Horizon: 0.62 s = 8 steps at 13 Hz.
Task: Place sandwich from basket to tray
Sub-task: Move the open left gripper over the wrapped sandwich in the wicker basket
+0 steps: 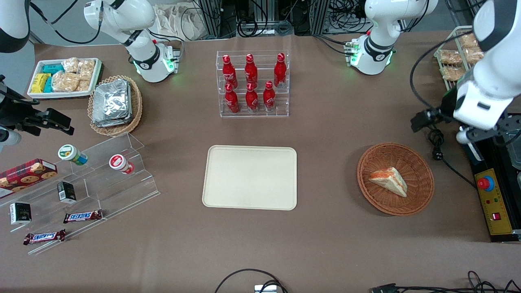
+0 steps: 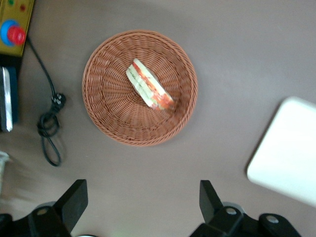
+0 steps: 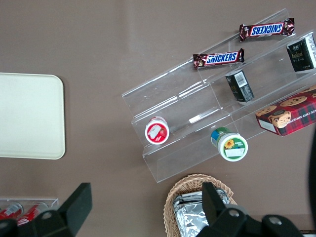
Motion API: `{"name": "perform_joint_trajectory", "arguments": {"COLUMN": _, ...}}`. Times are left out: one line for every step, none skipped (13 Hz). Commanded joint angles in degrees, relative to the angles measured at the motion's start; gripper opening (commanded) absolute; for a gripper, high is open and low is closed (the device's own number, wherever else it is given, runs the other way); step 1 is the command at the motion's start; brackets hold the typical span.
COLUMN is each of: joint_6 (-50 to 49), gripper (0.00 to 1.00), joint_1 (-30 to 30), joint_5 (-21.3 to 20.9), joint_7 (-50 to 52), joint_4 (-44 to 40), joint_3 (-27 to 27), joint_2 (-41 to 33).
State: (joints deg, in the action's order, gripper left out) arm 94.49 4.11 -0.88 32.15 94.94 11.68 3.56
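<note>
The sandwich (image 1: 389, 181), a white bread wedge with orange-red and green filling, lies in the round reddish-brown wicker basket (image 1: 415, 162) toward the working arm's end of the table. The cream-beige tray (image 1: 250, 178) lies flat and bare at the table's middle, beside the basket. In the left wrist view my gripper (image 2: 142, 197) is open and empty, held high above bare table, apart from the basket (image 2: 108, 98) and the sandwich (image 2: 149, 90). The tray's corner (image 2: 291, 153) shows there too. In the front view the working arm's wrist (image 1: 476, 106) hangs farther from the camera than the basket.
A control box with a red button (image 1: 490, 203) and a black cable (image 1: 437, 146) lie beside the basket. A rack of red bottles (image 1: 252, 83) stands farther back than the tray. An acrylic stand with snacks (image 1: 81, 191) and a tan basket of foil packets (image 1: 115, 103) lie toward the parked arm's end.
</note>
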Motion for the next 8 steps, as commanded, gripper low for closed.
{"name": "perform_joint_trajectory", "arguments": {"joint_6": 3.15, "gripper": 1.00, "joint_1": 0.02, "joint_5": -3.94, "joint_7": 15.43, "joint_4": -1.25, "joint_3": 0.18, "joint_2": 6.96}}
{"name": "perform_joint_trajectory", "arguments": {"joint_6": 4.99, "gripper": 1.00, "joint_1": 0.02, "joint_5": -5.61, "joint_7": 19.40, "joint_4": -0.38, "joint_3": 0.18, "joint_2": 8.90}}
{"name": "perform_joint_trajectory", "arguments": {"joint_6": 7.27, "gripper": 1.00, "joint_1": 0.02, "joint_5": -6.49, "joint_7": 22.31, "joint_4": 0.93, "joint_3": 0.18, "joint_2": 10.58}}
{"name": "perform_joint_trajectory", "arguments": {"joint_6": 10.25, "gripper": 1.00, "joint_1": 0.02, "joint_5": -6.85, "joint_7": 25.21, "joint_4": 2.86, "joint_3": 0.10, "joint_2": 11.90}}
{"name": "perform_joint_trajectory", "arguments": {"joint_6": 14.37, "gripper": 1.00, "joint_1": 0.02, "joint_5": -7.29, "joint_7": 26.98, "joint_4": 5.84, "joint_3": 0.10, "joint_2": 12.61}}
{"name": "perform_joint_trajectory", "arguments": {"joint_6": 19.20, "gripper": 1.00, "joint_1": 0.02, "joint_5": -7.29, "joint_7": 28.39, "joint_4": 9.43, "joint_3": -0.08, "joint_2": 12.88}}
{"name": "perform_joint_trajectory", "arguments": {"joint_6": 23.68, "gripper": 1.00, "joint_1": 0.02, "joint_5": -7.29, "joint_7": 29.71, "joint_4": 12.60, "joint_3": -0.52, "joint_2": 13.05}}
{"name": "perform_joint_trajectory", "arguments": {"joint_6": 27.03, "gripper": 1.00, "joint_1": 0.02, "joint_5": -7.29, "joint_7": 31.03, "joint_4": 14.64, "joint_3": -0.61, "joint_2": 13.66}}
